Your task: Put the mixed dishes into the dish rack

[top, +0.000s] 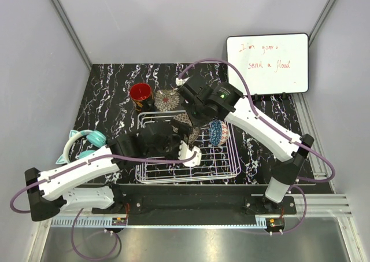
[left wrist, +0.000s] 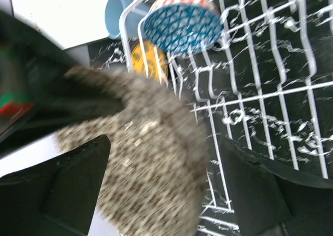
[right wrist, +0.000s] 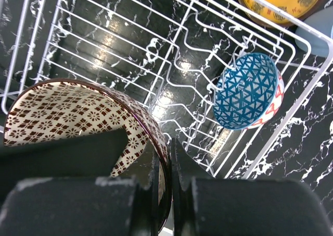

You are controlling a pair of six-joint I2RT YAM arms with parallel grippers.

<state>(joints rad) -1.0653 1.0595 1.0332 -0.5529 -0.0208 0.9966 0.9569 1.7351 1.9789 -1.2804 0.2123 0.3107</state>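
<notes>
Right gripper (right wrist: pixel 167 158) pinched on rim of brown bowl (right wrist: pixel 78 111), bowl tilted above rack (right wrist: pixel 283 124). Left gripper (left wrist: pixel 166 184) spread wide, fingers either side of same bowl; contact unclear, view blurred. Blue bowl (right wrist: pixel 244 92) on edge in rack, right part

The dish rack (top: pixel 219 158) is thin wire, smoothly coated white, on a glossy black marble-look table (top: pixel 110 88). At its eleven o'clock the red mug (top: pixel 140 93) shines with glaze. The beige-brown bowl (right wrist: pixel 67 111) and blue bowl (right wrist: pixel 244 92) look like glazed ceramic. The right gripper (right wrist: pixel 165 160) is matt black plastic, scuffed pale.
</notes>
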